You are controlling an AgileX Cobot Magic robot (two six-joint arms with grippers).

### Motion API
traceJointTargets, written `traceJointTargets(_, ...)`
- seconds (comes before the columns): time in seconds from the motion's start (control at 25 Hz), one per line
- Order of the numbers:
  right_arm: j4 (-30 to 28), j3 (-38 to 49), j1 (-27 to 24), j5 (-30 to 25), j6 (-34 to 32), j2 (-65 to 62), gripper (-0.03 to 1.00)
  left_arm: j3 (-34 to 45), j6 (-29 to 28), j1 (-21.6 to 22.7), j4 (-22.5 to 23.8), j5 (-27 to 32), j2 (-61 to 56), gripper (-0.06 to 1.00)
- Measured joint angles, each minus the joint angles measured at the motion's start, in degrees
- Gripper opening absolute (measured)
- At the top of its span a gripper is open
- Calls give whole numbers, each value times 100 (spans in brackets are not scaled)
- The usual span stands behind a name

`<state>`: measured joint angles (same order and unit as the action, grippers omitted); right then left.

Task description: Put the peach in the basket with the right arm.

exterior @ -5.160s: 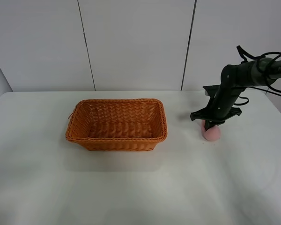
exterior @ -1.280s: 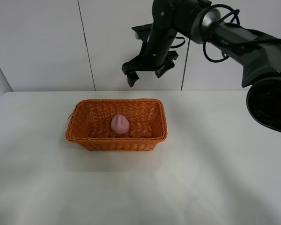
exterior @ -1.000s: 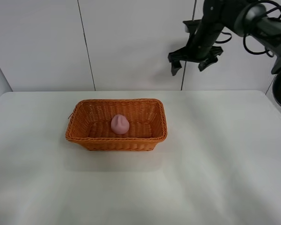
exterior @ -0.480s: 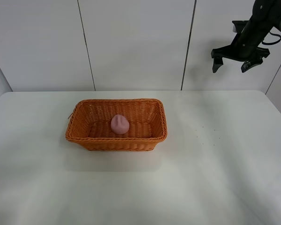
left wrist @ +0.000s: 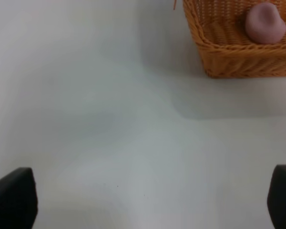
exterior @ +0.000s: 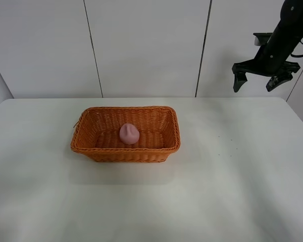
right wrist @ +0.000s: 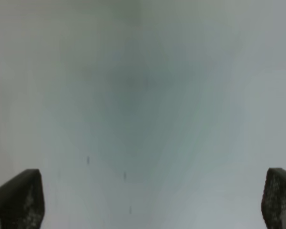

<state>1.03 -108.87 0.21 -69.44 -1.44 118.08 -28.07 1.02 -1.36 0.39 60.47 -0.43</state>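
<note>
The pink peach lies inside the orange-brown wicker basket, near the middle of its floor. The left wrist view shows the peach in the basket too. My right gripper hangs open and empty high above the table's far right, well away from the basket, on the black right arm. In the right wrist view its two fingertips frame bare white table. My left gripper is open over the table to the basket's left; it is out of the high view.
The white table spreads around the basket. A white panelled wall stands behind its far edge. A few tiny dark specks dot the table right of the basket.
The peach went from the table at the right into the basket. Since then my open right gripper has swung right from above the basket to the far right and dipped slightly.
</note>
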Motion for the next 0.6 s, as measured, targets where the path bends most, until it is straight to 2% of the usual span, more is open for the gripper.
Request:
traceJointTargets(0.24,0,2191,0,3,21,-1630,70,0,0,0,0,0,0,99)
traceJointTargets(0.6,-11,5639,0,-5,144,-5012,70,0,0,0,0,0,0,99)
